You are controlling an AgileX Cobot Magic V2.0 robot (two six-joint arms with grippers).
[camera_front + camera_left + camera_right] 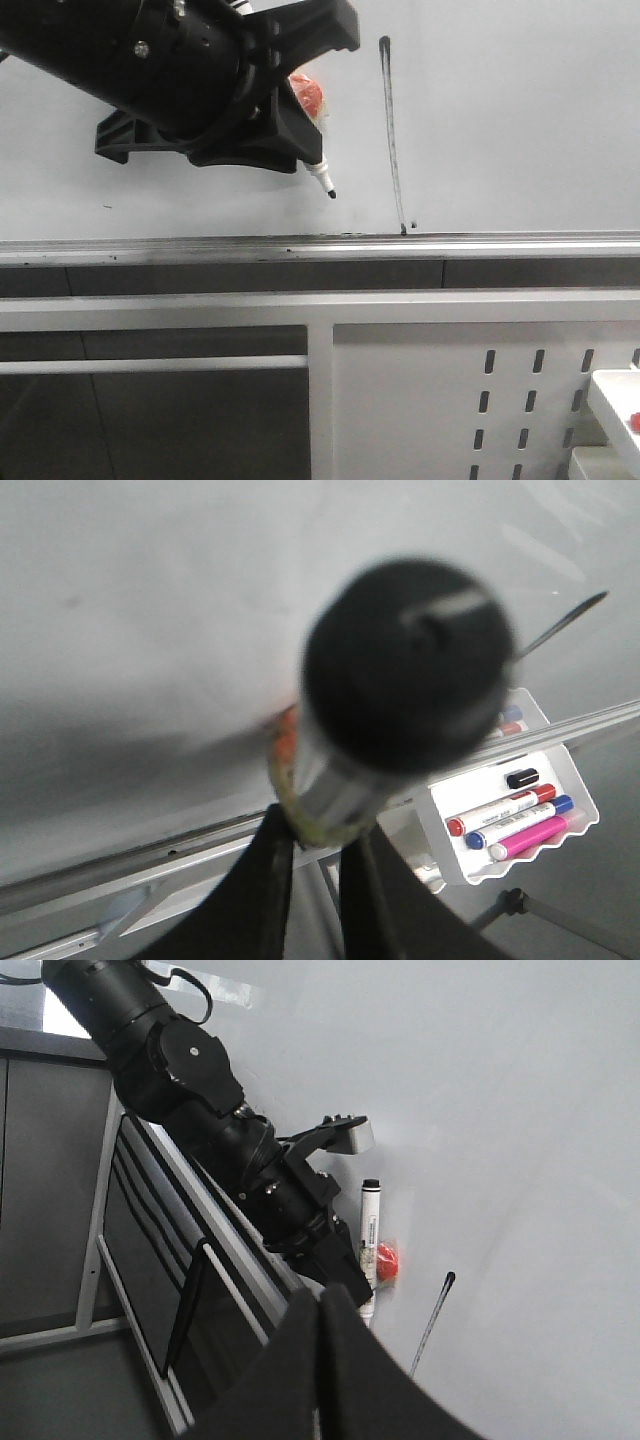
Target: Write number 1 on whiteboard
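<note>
Obs: my left gripper point(300, 120) is clamped on a marker point(322, 178), nib pointing down toward about 5 o'clock in the front view. Whether the nib is off the whiteboard point(520, 120) I cannot tell for certain; it looks just clear of it. My right gripper point(320, 1360) shows its fingers pressed together with nothing between them, idle, looking on from the side.

Position: the number 1 point(392, 135) sits on the board at roughly 3 o'clock from the nib, near but apart from it. Its foot ends just above the silver rail point(480, 245).

Orientation: the stroke's long axis runs near 12-to-6, leaning slightly so the foot lands a touch toward 5 o'clock. The thick blob marks the top end, the thin tail the bottom.

Judgement: the digit looks complete; the step in hand is likely the retreat. To do it well I should pull the marker straight back along the board's normal, not sideways toward 3 o'clock, since a drag there would smear or add a stray line. Keep the clamp firm so the pen does not slip.

Also noted: a tray of spare markers point(510, 815) in the left wrist view.
</note>
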